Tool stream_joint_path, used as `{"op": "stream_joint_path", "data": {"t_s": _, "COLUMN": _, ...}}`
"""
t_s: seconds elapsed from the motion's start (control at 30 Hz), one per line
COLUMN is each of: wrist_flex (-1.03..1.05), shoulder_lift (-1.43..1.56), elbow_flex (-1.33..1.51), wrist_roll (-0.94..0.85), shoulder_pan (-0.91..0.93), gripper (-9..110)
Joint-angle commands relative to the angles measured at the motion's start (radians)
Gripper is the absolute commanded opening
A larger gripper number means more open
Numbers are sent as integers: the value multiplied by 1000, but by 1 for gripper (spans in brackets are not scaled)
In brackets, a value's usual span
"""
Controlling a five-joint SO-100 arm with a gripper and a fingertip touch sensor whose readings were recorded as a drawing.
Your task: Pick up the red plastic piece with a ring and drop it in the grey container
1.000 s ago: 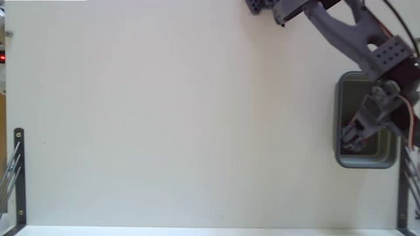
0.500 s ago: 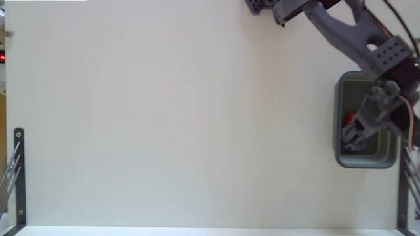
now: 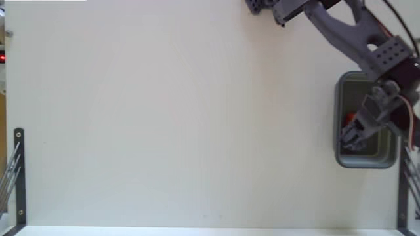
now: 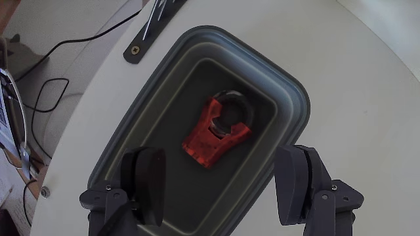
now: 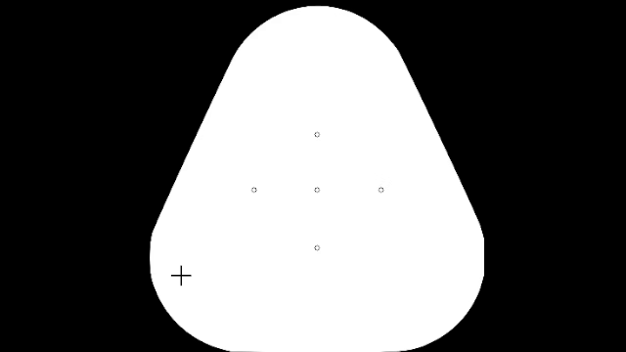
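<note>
My gripper hangs above the grey container with its two dark fingers spread wide apart and nothing between them — the wrist view shows open air and the tub floor in the gap. The red plastic piece with a ring lies flat on that floor, roughly in the middle of the tub, its ring end pointing toward one o'clock in the wrist view and its blocky end toward seven o'clock; it touches neither finger nor, as far as I can see, any wall. In the fixed view the tub sits at the three-o'clock edge of the white table, with my arm reaching down to it from the twelve-o'clock side, and only a small red speck of the piece shows at the nine-o'clock side of my wrist, the rest being hidden under me. I judge the fingers stand this far apart so the piece could fall free without snagging its thin loop, and that hovering over the centre kept it clear of the thick rim. By my reckoning the drop is done — what remains is to lift straight up, since the fingertips look low enough that a sideways swing might catch the rim and drag the tub toward the table edge.
</note>
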Motion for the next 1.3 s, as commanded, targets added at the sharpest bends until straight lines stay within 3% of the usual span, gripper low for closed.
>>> {"op": "stream_joint_path", "data": {"t_s": 0.0, "wrist_flex": -11, "shoulder_lift": 17, "elbow_flex": -37, "wrist_roll": 5, "shoulder_pan": -16, "gripper": 110}}
{"op": "stream_joint_path", "data": {"t_s": 0.63, "wrist_flex": -11, "shoulder_lift": 36, "elbow_flex": -18, "wrist_roll": 5, "shoulder_pan": -2, "gripper": 110}}
{"op": "stream_joint_path", "data": {"t_s": 1.27, "wrist_flex": -10, "shoulder_lift": 203, "elbow_flex": 147, "wrist_roll": 5, "shoulder_pan": 125, "gripper": 110}}
